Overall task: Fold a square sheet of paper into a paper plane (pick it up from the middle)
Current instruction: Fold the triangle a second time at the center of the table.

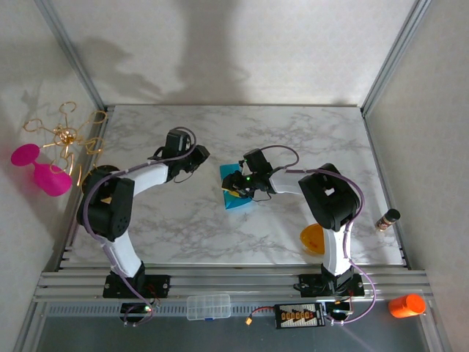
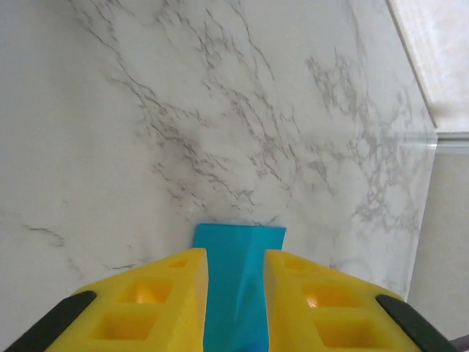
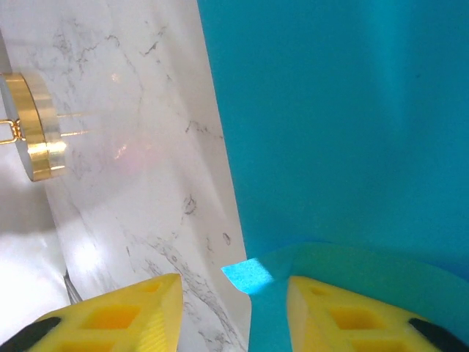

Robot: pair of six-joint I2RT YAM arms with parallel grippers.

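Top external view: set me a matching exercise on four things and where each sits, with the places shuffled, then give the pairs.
Things:
1. square sheet of paper
2. orange bowl
3. pink goblets
4. orange cup

Places:
A. off the table, past its left edge
B. middle of the table, under the right end effector
C. off the table, by its near right corner
D. on the table, close to its near edge

Pairs: 1-B; 2-D; 3-A; 4-C
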